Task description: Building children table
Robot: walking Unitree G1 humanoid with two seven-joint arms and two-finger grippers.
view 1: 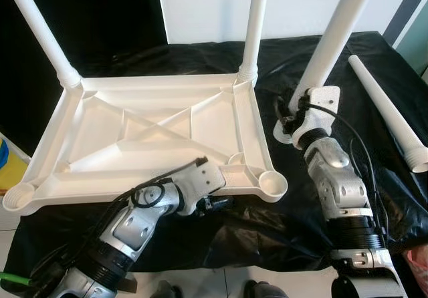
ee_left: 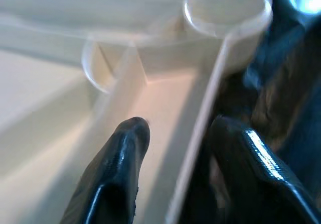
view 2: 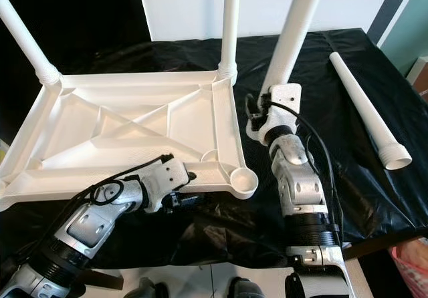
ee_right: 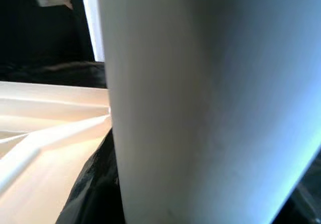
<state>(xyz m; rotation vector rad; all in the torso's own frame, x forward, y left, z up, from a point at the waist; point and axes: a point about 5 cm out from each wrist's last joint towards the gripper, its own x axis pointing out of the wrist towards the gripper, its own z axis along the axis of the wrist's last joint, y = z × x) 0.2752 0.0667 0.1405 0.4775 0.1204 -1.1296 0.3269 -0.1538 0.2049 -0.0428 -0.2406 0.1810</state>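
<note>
White tabletop lies upside down on a black sheet, ribbed underside up. Two legs already stand in the far corner sockets – far-left leg and far-right leg. Near-right socket is empty, near-left socket too. Left gripper sits at the near edge of the tabletop, close to the near-right corner; in the wrist view one finger is inside the tray and the other outside, straddling the rim wall – looks open around it, though the blur makes contact hard to confirm. Right gripper holds a third leg near its base, just right of the tabletop, leg tilted up and away to the right, its flared base down at the sheet beside the right edge. Fingers themselves are partly hidden behind the leg, but look closed around it. Fourth leg lies loose on the sheet, well to the right.
</note>
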